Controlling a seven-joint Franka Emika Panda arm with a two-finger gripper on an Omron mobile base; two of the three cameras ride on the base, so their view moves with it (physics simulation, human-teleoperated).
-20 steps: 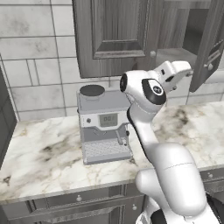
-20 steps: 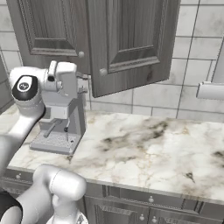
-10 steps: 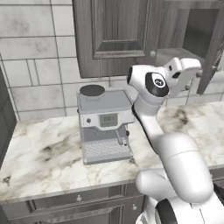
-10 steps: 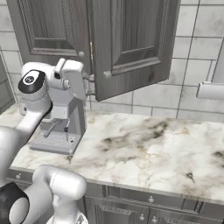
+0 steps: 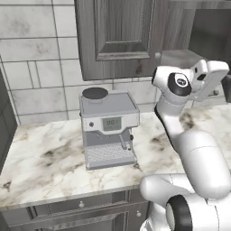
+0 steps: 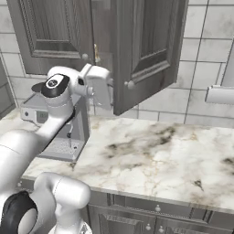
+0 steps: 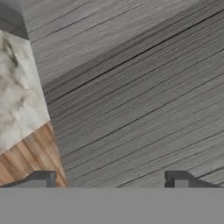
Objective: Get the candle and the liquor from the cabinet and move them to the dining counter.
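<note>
On the left of the scene, a grey espresso machine (image 5: 109,127) stands on the marble counter (image 5: 40,167), set back near the tiled wall (image 5: 36,67). It is not a task item and sits clear of the working area below the cabinet.

Above and to the right of the machine hangs the cabinet (image 5: 119,38), dark grey wood with raised-panel doors. Its left door is shut. Its right door (image 6: 146,45) stands swung outward over the counter, as the right base view shows, with a round knob (image 6: 131,84) near its lower edge. The door is judged to be open so that the shelf inside can be reached.

The arm is raised to cabinet height. The gripper (image 6: 101,84) sits close beside the knob-side edge of the open door, just left of it in the right base view. In the hand view, the fingers (image 7: 43,178) stand wide apart and released, with nothing between them; beyond them lies a broad face of grey wood grain, judged to be a cabinet panel seen from very near.

A small yellowish shape (image 6: 96,52) shows in the gap between the two doors; it is too small to identify. The candle and the liquor cannot be made out in these frames, and they are judged to be inside the cabinet, not yet retrieved. The dining counter is not among the surfaces seen here.

The step in hand is judged to be gaining access to the cabinet interior before the first grasp.
</note>
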